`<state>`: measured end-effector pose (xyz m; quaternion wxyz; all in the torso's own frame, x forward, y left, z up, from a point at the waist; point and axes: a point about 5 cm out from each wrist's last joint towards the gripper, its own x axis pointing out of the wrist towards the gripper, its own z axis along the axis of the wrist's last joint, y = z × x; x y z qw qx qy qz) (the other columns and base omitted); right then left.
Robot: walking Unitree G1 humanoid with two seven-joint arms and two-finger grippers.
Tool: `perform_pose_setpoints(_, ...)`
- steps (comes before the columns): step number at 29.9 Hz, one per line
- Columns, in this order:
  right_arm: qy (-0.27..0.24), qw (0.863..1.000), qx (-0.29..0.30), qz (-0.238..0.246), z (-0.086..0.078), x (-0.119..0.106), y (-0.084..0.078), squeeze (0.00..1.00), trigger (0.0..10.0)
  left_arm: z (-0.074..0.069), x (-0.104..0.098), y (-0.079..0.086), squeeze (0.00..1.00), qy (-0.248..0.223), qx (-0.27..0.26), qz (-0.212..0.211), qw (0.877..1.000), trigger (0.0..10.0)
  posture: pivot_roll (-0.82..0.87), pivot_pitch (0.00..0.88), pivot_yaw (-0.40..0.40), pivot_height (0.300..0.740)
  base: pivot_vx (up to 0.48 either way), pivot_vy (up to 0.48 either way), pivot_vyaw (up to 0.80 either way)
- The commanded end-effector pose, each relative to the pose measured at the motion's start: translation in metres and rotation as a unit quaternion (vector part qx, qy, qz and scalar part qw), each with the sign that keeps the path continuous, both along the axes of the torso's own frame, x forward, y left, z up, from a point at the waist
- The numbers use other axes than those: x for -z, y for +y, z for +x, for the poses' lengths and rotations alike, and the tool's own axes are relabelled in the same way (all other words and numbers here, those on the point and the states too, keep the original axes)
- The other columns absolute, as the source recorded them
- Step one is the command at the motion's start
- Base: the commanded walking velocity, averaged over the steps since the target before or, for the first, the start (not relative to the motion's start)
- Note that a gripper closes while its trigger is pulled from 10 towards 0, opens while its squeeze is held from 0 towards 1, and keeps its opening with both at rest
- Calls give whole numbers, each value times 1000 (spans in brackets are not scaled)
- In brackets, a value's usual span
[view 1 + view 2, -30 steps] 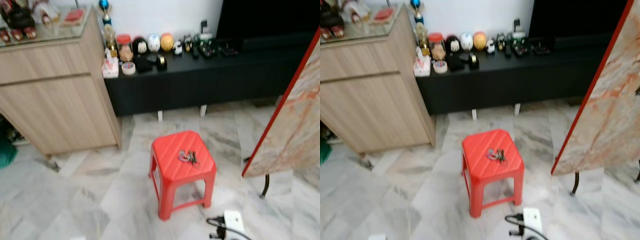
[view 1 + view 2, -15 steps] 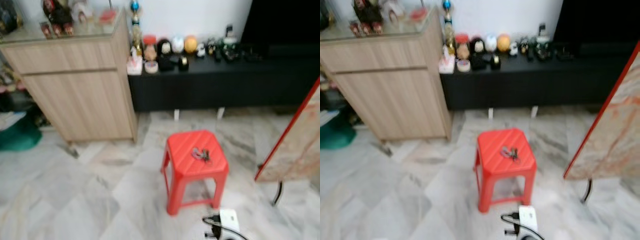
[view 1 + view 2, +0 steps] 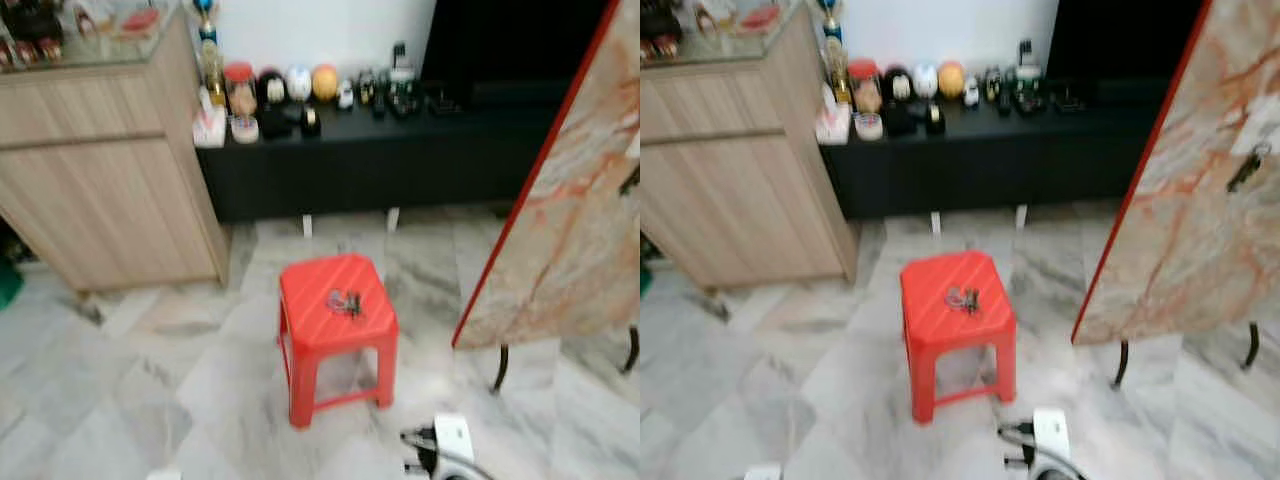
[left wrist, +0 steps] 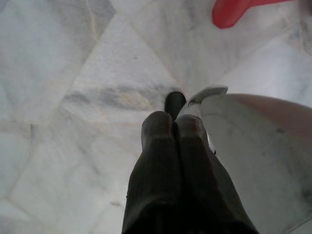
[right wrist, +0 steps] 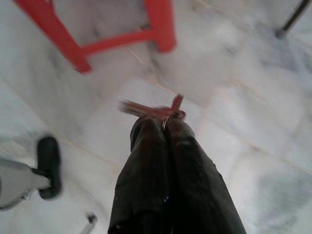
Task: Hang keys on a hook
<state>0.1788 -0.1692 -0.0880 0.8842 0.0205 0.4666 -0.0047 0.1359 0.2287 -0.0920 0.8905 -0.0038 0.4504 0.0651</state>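
**Keys on red stool, both tools down by the floor**

Nearest, wrist views: left tool [image 4: 173, 127] has its fingers pressed together, nothing between them, pointing at the marble floor [image 4: 73, 73]. Right tool [image 5: 163, 127] is also pinched narrow, with a thin blurred red piece [image 5: 153, 109] at its tips; can't tell what it is. Red stool legs [image 5: 161, 27] show past it.

Bottom centre-right of the eye views: the white top of the right tool, with a black cable, is above the floor.

Centre of frame: red plastic stool [image 3: 335, 330] standing on the floor. Keys [image 3: 345, 301] lie on its seat, slightly right of the seat's middle.

Right edge: a marble-patterned panel with a red edge [image 3: 1185, 190], tilted, on thin dark legs. A small dark item [image 3: 1247, 168] hangs on its face at upper right; too blurred to identify.

Left: wooden cabinet [image 3: 100, 170] with blurred items on top.

Far, top centre: long black surface [image 3: 380, 140] against the white wall, carrying a row of small objects, incl. a jar and round ornaments [image 3: 290, 85].
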Motion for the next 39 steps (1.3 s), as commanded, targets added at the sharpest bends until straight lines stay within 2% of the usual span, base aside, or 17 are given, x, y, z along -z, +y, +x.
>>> perform_pose_setpoints(1,-2,1000,3,-1,1,-1,-1,0,10000,-5,3,-2,0,13,7,-3,1000,10000,113,69,1,723,0,-292,0)
perform_pose_setpoints(8,-2,1000,3,-2,1,-1,-1,0,10000,-4,2,0,0,10,9,0,1000,10000,114,66,1,723,0,-275,0)
perform_pose_setpoints(21,-11,1000,4,-1,1,-1,-2,0,10000,0,-1,4,0,-8,-5,11,1000,10000,110,39,2,723,0,0,0)
perform_pose_setpoints(27,-31,999,-8,-1,5,-4,-2,0,10000,14,-12,16,0,-60,-16,35,997,10000,107,38,-1,723,0,0,0)
perform_pose_setpoints(29,-40,999,-14,-2,6,-5,-2,0,10000,28,-22,20,0,-101,-17,51,993,10000,104,45,-5,723,0,0,0)
perform_pose_setpoints(30,-40,999,-14,-2,6,-5,-2,0,10000,28,-22,20,0,-101,-17,51,993,10000,104,45,-5,723,0,0,0)
perform_pose_setpoints(35,-53,998,-29,-9,10,-7,-2,0,10000,53,-37,15,0,-164,-1,60,985,10000,107,59,-10,723,0,0,0)
perform_pose_setpoints(36,-53,998,-29,-9,10,-7,-2,0,10000,53,-37,15,0,-164,-1,60,985,10000,107,59,-10,723,0,0,0)
perform_pose_setpoints(39,-60,997,-45,2,11,-8,0,0,10000,67,-48,11,0,-212,22,62,975,10000,108,62,-8,723,0,0,0)
